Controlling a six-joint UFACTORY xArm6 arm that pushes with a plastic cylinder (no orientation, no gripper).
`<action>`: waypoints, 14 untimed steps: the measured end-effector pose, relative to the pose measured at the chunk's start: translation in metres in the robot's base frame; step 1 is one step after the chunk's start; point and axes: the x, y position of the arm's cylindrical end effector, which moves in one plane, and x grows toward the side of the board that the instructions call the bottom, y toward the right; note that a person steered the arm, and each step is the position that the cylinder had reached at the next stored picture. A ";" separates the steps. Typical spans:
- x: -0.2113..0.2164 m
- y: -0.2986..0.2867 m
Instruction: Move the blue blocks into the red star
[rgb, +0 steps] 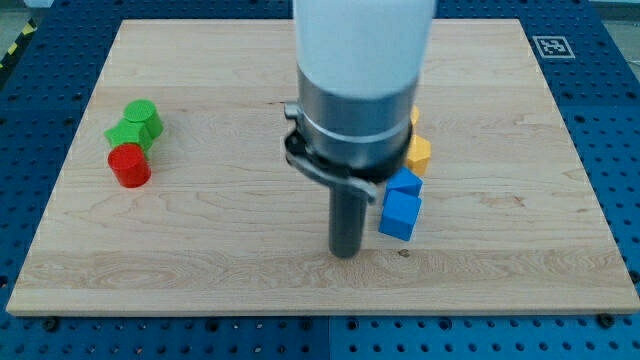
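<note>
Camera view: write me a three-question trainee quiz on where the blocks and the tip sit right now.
1. True or false: the two blue blocks touch each other.
2. My tip stands on which side of the blue blocks? A) the view's left B) the view's right C) the view's top
3. Fill in: the red cylinder sits just below the ____ blocks at the view's left.

Key: 1 true. 2 A, close beside the lower blue block, contact not clear. 3 green. No red star can be made out; the arm hides part of the board, and a yellow block peeks out above the blue ones.
</note>
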 end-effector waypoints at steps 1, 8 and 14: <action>0.001 0.043; -0.172 0.005; -0.274 -0.080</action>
